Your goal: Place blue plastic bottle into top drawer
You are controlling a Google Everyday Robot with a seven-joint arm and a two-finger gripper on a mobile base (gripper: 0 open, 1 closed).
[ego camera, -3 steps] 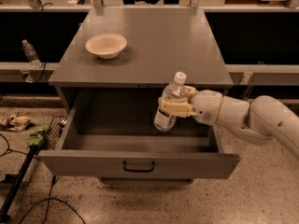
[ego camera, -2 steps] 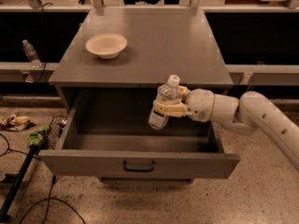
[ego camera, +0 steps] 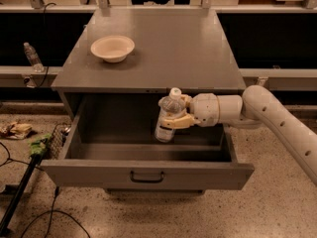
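Hanging in the open top drawer [ego camera: 99, 173], the gripper [ego camera: 174, 119] is clasping the blue plastic bottle [ego camera: 165, 131]; behind it to the left, a bowl [ego camera: 112, 47] is sitting on the cabinet top [ego camera: 173, 48]; the arm [ego camera: 280, 125] is being cut off rightwards.

End effector [ego camera: 174, 114] grips blue plastic bottle [ego camera: 167, 118] over open top drawer [ego camera: 146, 172].
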